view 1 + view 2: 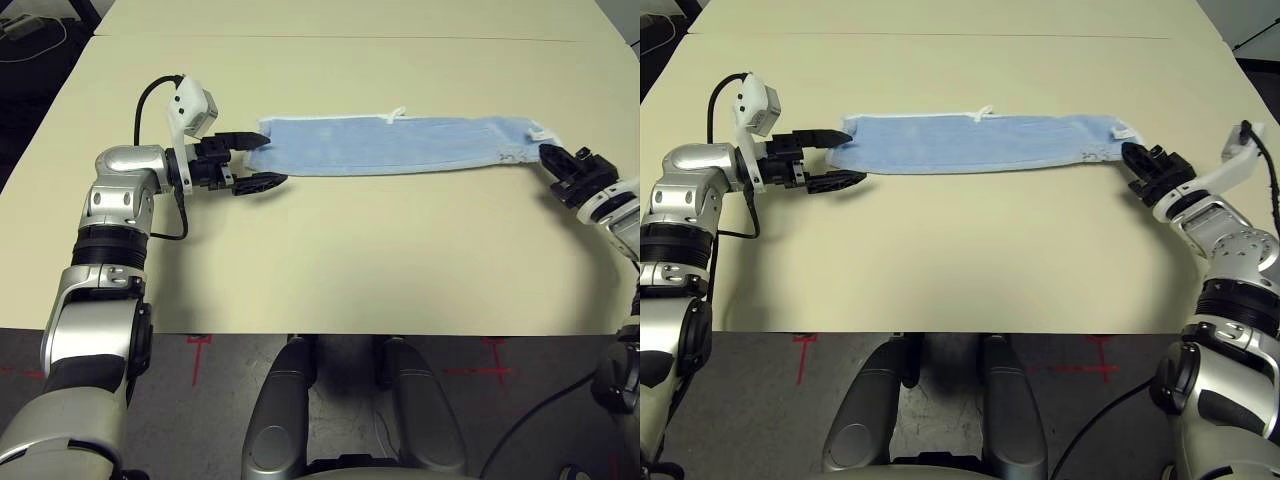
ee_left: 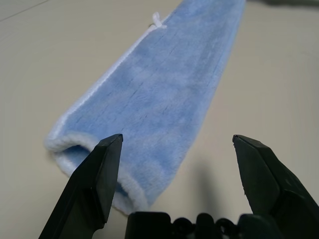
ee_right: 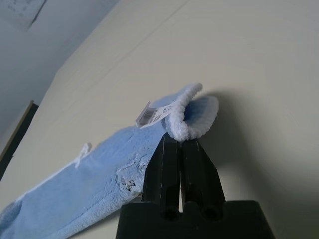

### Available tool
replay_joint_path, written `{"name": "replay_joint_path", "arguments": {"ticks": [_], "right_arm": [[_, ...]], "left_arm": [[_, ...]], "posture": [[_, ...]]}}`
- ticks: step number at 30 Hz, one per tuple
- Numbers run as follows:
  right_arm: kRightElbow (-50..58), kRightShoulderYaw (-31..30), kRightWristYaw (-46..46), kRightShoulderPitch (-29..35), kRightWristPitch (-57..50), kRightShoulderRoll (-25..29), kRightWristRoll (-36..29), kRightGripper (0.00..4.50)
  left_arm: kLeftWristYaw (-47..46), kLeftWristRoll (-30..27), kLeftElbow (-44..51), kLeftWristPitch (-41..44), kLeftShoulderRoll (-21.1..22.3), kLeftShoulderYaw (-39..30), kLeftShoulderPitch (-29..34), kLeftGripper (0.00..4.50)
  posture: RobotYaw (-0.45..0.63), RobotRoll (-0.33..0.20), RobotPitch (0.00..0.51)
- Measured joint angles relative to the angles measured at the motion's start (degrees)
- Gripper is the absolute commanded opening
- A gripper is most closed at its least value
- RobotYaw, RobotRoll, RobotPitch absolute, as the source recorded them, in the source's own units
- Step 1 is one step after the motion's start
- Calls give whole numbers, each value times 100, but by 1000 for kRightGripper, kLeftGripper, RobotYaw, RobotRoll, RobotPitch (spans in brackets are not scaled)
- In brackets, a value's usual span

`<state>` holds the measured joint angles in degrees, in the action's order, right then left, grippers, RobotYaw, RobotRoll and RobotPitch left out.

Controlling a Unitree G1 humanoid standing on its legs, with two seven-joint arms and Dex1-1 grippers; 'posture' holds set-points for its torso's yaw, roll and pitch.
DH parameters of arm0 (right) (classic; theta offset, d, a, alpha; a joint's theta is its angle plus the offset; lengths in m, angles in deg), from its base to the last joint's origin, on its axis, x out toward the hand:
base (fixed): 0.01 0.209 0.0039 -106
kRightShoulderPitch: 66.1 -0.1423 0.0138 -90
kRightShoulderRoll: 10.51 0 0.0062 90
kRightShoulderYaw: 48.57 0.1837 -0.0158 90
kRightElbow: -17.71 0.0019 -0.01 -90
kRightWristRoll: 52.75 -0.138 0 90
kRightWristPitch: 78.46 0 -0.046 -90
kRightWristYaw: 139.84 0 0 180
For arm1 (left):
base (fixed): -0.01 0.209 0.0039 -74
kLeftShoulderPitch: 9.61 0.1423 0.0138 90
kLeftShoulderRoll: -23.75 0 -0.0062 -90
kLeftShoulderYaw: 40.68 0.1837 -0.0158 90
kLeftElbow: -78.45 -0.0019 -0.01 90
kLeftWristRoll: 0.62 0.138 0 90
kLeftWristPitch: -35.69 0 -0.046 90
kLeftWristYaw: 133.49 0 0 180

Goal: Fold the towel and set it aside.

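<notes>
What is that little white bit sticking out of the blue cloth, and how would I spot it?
Start at the beige table and find the long light blue towel lying folded across it. Follow it to the end beside the right gripper. There a small white tag pokes from the edge, flat and printed, unlike the thin white loop midway along the far edge.

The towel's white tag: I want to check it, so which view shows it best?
The right wrist view: the white tag sits close up at the towel end the shut right tool pinches. Both eye views show a tiny speck; the left wrist view shows the opposite end.
</notes>
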<state>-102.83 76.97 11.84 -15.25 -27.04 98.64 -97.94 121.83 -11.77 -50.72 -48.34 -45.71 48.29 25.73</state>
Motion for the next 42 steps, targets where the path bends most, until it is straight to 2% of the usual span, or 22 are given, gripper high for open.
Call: {"name": "replay_joint_path", "arguments": {"ticks": [5, 10, 20, 31, 42], "right_arm": [[64, -204, -348, -225, 42, -12, 5, 39], [596, -901, -840, -276, -10, -129, 130, 39], [986, -2005, -1741, -512, 143, -167, 664, 39], [1083, -2567, -2390, -939, 98, 65, 1067, 39], [1250, -3176, -2453, -891, 52, -151, 1532, 39]], "left_arm": [[0, 0, -3, 1, -7, 2, -12, 4500], [-1, 1, -4, 8, -6, 2, -15, 4500], [-3, 1, -1, 68, 14, 2, -15, 4500], [-20, 5, -3, 71, 23, 5, -57, 4500], [-78, 8, -6, 70, 18, 10, -93, 4500]], "posture": [[7, 0, 277], [14, 0, 275], [30, 0, 272], [26, 0, 269], [34, 0, 269]]}}
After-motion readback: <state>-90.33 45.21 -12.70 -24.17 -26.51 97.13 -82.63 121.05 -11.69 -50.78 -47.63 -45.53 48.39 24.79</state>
